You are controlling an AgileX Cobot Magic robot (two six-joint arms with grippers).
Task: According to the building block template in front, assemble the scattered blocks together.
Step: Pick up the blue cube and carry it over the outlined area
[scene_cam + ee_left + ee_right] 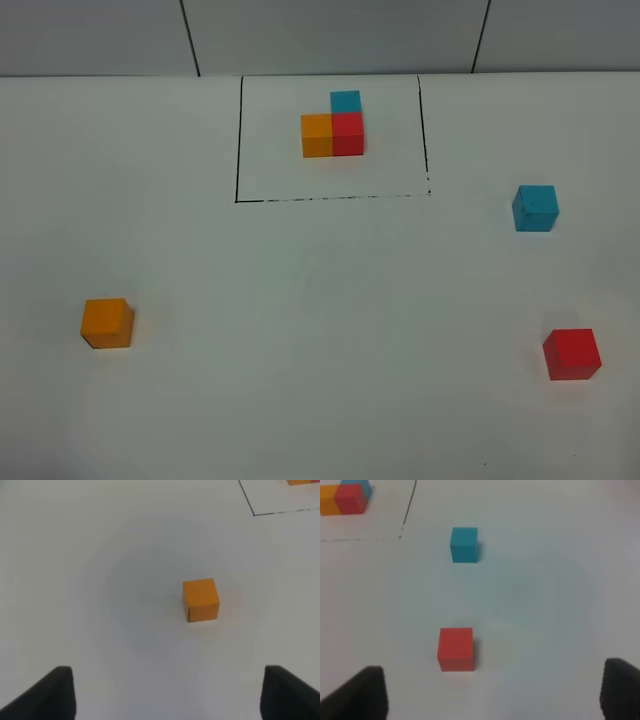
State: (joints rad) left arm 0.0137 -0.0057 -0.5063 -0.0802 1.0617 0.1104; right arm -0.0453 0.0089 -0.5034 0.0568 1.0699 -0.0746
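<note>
The building block template (334, 127) is an L-shaped cluster of orange, red and blue cubes inside a thin black drawn rectangle at the table's far middle. The scattered blocks lie apart: an orange cube (107, 323) (200, 600) at the near left, a blue cube (535, 208) (465, 544) at the right, a red cube (572, 354) (456, 649) at the near right. My left gripper (167, 692) stands open short of the orange cube, holding nothing. My right gripper (495, 695) stands open short of the red cube, also holding nothing. Neither arm shows in the exterior high view.
The white table (320, 300) runs back to a grey panelled wall (330, 35). The black frame line (330, 198) (280, 513) (409, 505) marks the template's area. A corner of the template (345, 497) shows in the right wrist view.
</note>
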